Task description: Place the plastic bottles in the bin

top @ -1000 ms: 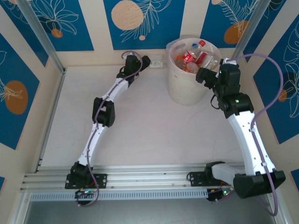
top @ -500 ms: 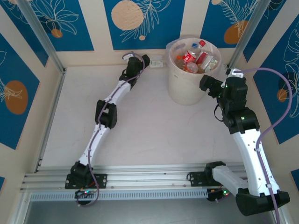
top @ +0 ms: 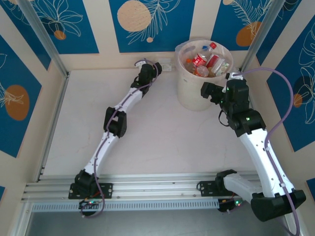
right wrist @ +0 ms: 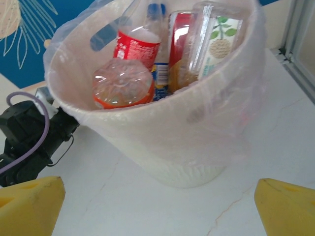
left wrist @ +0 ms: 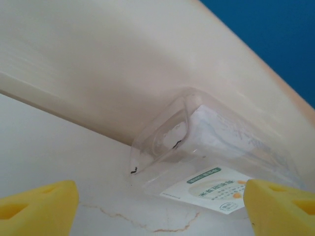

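- The left claw (left wrist: 160, 209) was held spread before a clear, square-shouldered plastic bottle (left wrist: 206, 157) laid against the back wall (left wrist: 123, 59).
- The right claw (right wrist: 157, 206) was held spread near the round cream bin (right wrist: 187, 147), film-lined, where glossy bottles (right wrist: 123, 83) were heaped.

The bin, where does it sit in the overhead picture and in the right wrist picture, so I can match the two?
Top external: the bin stands at the far edge of the table, right of centre, bottles showing inside.
Right wrist: the bin takes up the centre and top, seen from the side and slightly above.
Shared landmark: the left arm, black at its wrist, lies just left of the bin in both.
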